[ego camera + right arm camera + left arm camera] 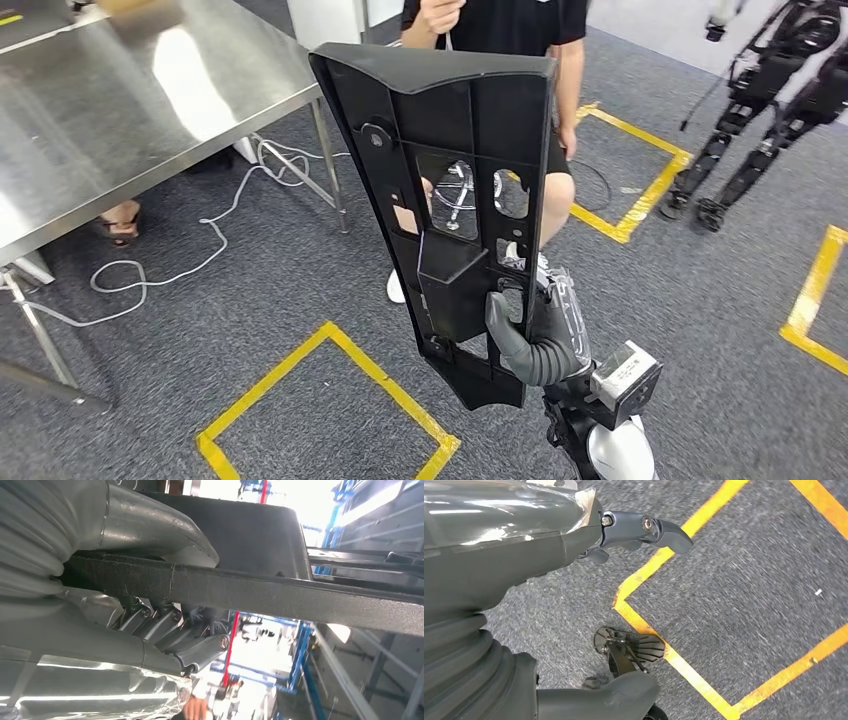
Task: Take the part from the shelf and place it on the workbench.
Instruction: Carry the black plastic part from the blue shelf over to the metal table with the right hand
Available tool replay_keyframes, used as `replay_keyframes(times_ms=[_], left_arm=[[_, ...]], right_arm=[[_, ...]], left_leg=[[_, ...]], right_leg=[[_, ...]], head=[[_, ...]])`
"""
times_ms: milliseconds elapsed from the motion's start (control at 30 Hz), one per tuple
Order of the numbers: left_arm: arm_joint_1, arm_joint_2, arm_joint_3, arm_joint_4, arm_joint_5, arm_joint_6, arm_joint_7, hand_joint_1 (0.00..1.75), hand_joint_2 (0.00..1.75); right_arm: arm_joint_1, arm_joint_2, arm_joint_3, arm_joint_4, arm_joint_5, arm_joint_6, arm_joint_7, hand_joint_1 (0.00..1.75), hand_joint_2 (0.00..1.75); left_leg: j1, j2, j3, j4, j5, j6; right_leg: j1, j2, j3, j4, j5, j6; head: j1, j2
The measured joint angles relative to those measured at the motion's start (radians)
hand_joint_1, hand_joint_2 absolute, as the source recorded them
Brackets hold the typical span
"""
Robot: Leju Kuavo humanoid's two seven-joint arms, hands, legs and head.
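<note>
Gripping the lower end of the black plastic part [450, 180], the right hand [535, 340] is clamping it between a thick grey thumb [505, 325] on the near, ribbed face and darker fingers [172, 625] curled against the far side; in the right wrist view the thumb and those fingers are pinching the part's edge from both sides. The part is standing nearly upright in the air, leaning a little toward eleven o'clock, its broad end up and its narrow end down at the hand, well clear of the floor. Through its cut-outs a person's legs are showing; the person [500, 30], in a black top, is sitting behind it at twelve o'clock. The steel workbench [120, 110] is lying off at ten o'clock, well apart from the part, with a white cable [215, 230] trailing on the grey carpet under it. Yellow tape squares [330, 400] are marking the floor. The left hand [644, 532] is hanging over the carpet with nothing in it, fingers apart and loosely extended. Another dark robot [770, 110] is standing at two o'clock.
</note>
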Motion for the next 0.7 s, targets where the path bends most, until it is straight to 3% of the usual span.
replay_keyframes(times_ms=[33, 100, 167, 200, 267, 333, 400, 433, 467, 533, 600, 700], left_arm=[[0.000, 0.000, 0.001, 0.000, 0.000, 0.001, 0.003, 0.00, 1.75], [0.001, -0.001, 0.004, 0.000, -0.001, 0.005, 0.010, 0.00, 1.75], [0.005, -0.001, 0.010, 0.001, -0.004, 0.010, 0.021, 0.00, 1.75], [0.008, -0.001, 0.012, 0.002, -0.007, 0.011, 0.028, 0.00, 1.75], [0.009, -0.001, 0.015, 0.002, -0.013, 0.014, 0.042, 0.00, 1.75], [0.008, -0.002, 0.017, 0.002, -0.018, 0.019, 0.051, 0.00, 1.75], [0.008, -0.002, 0.017, 0.002, -0.023, 0.021, 0.057, 0.00, 1.75], [0.009, -0.002, 0.017, 0.002, -0.024, 0.021, 0.059, 0.00, 1.75], [0.009, -0.002, 0.017, 0.002, -0.026, 0.021, 0.061, 0.00, 1.75], [0.008, -0.002, 0.018, 0.002, -0.029, 0.020, 0.063, 0.00, 1.75], [0.005, -0.002, 0.018, 0.001, -0.033, 0.017, 0.063, 0.00, 1.75], [0.004, -0.003, 0.020, 0.001, -0.035, 0.015, 0.063, 0.00, 1.75]], right_arm=[[0.000, 0.000, 0.000, 0.000, 0.000, 0.000, 0.000, 1.75, 1.75], [0.001, 0.000, 0.000, 0.000, 0.000, 0.000, 0.000, 1.75, 1.75], [0.000, 0.001, 0.000, 0.000, 0.000, 0.000, 0.000, 1.75, 1.75], [-0.001, 0.002, 0.000, -0.001, 0.000, 0.001, 0.000, 1.75, 1.75], [-0.002, 0.004, 0.000, -0.001, -0.001, 0.001, 0.000, 1.75, 1.75], [-0.001, 0.004, 0.000, -0.001, -0.001, 0.001, 0.000, 1.75, 1.75], [0.001, 0.004, 0.000, -0.001, -0.001, 0.001, 0.001, 1.75, 1.75], [0.002, 0.004, 0.000, -0.001, 0.000, 0.001, 0.001, 1.75, 1.75], [0.002, 0.005, 0.000, -0.001, 0.000, 0.001, 0.001, 1.75, 1.75], [0.002, 0.006, 0.000, -0.001, 0.000, 0.001, 0.001, 1.75, 1.75], [0.002, 0.009, 0.000, -0.001, 0.001, 0.002, 0.001, 1.75, 1.75], [0.001, 0.012, 0.000, -0.002, 0.003, 0.002, 0.002, 1.75, 1.75]], left_leg=[[-0.002, -0.013, -0.002, 0.005, -0.003, -0.005], [-0.004, -0.033, -0.010, 0.013, -0.007, -0.015], [0.000, -0.048, -0.016, 0.014, -0.007, -0.026], [0.002, -0.041, -0.018, 0.018, -0.010, -0.031], [0.002, 0.009, -0.042, 0.070, -0.043, -0.041], [0.003, 0.065, -0.104, 0.196, -0.106, -0.049], [0.005, 0.081, -0.156, 0.291, -0.135, -0.052], [0.005, 0.084, -0.154, 0.284, -0.120, -0.051], [0.006, 0.089, -0.133, 0.242, -0.092, -0.049], [0.000, 0.124, -0.060, 0.107, -0.034, -0.037], [-0.008, 0.151, -0.019, 0.030, -0.016, -0.025], [-0.012, 0.128, -0.013, 0.011, -0.012, -0.011]], right_leg=[[-0.003, 0.018, 0.027, -0.065, 0.028, 0.003], [-0.006, 0.041, 0.055, -0.133, 0.055, -0.008], [-0.005, 0.026, 0.059, -0.137, 0.058, -0.027], [-0.005, 0.018, 0.061, -0.139, 0.060, -0.034], [-0.008, -0.003, 0.066, -0.143, 0.060, -0.049], [-0.003, -0.026, 0.068, -0.144, 0.057, -0.059], [0.001, -0.049, 0.068, -0.143, 0.054, -0.064], [0.002, -0.060, 0.069, -0.143, 0.053, -0.065], [0.004, -0.071, 0.071, -0.143, 0.051, -0.065], [0.008, -0.088, 0.076, -0.143, 0.047, -0.062], [0.013, -0.103, 0.080, -0.144, 0.042, -0.055], [0.016, -0.123, 0.089, -0.149, 0.038, -0.039]], head=[[0.000, 0.000], [-0.001, 0.000], [-0.002, 0.000], [-0.002, 0.000], [-0.008, 0.000], [-0.013, 0.000], [-0.013, 0.000], [-0.013, 0.000], [-0.013, 0.000], [-0.013, 0.000], [-0.012, 0.000], [-0.012, 0.000]])
